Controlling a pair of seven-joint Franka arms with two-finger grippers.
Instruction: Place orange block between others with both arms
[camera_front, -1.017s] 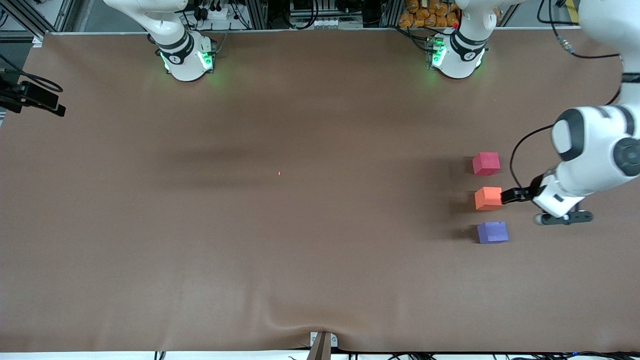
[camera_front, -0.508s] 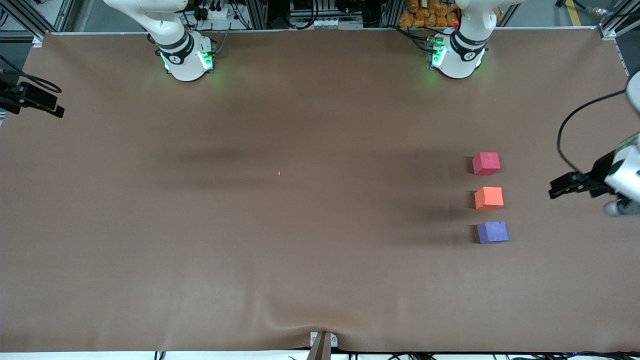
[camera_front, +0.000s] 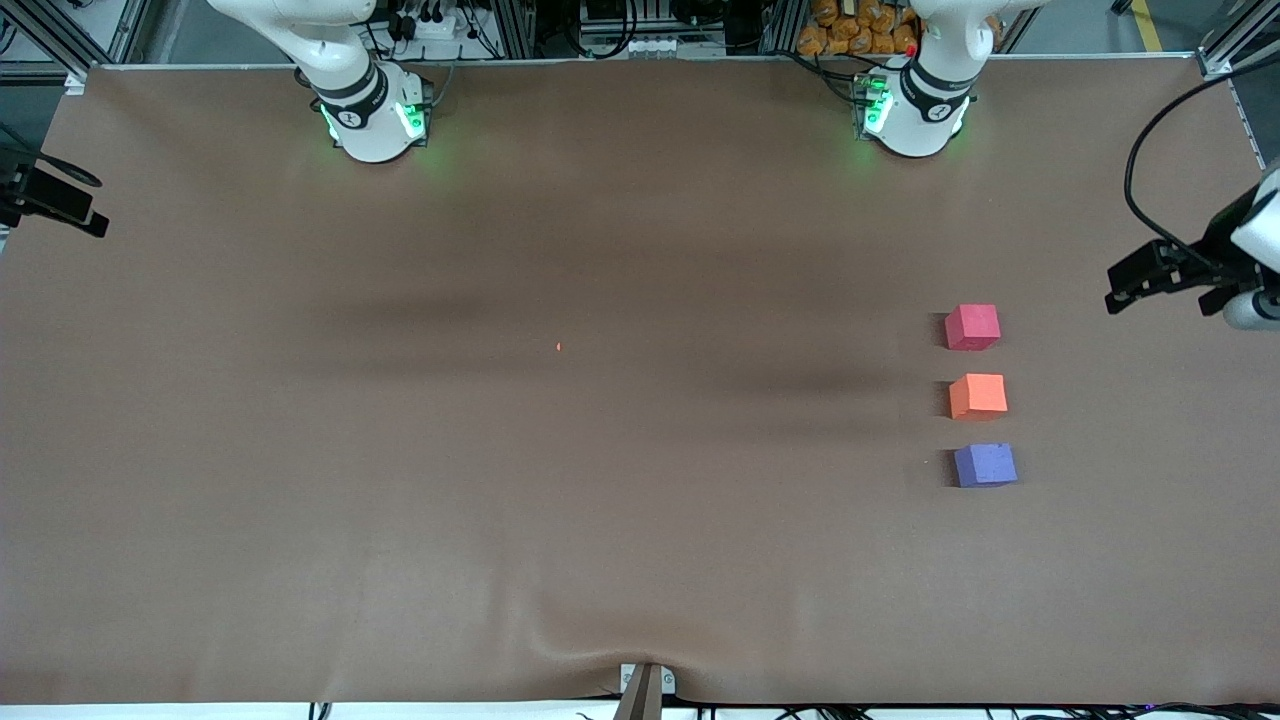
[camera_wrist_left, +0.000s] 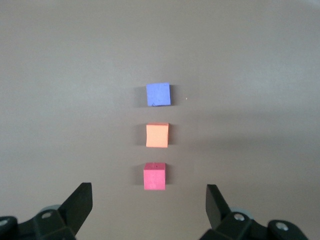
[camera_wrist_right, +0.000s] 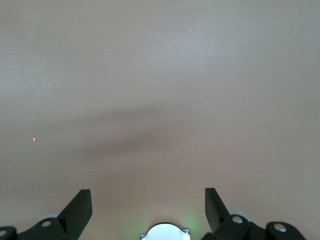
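Moved: left claw (camera_front: 1125, 285) has backed off the orange block (camera_front: 977, 396) and risen, now over the surface (camera_front: 600, 500) edge, jaws wide, empty.
Right claw (camera_wrist_right: 148, 207): waits high over bare surface, wide, empty.
Row: orange block between red-pink cube (camera_front: 972, 327) and purple-blue cube (camera_front: 984, 465).
Judgement: placement looks done; left claw nearer.

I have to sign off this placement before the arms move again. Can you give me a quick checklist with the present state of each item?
1. orange block lies between red-pink cube and purple-blue cube: ok.
2. Three cubes in one line, apart from each other: ok.
3. left end effector open, holding nothing, at the left arm's end of the table: ok.
4. right end effector open, holding nothing, over bare table: ok.
5. Gaps between cubes equal: cannot tell.
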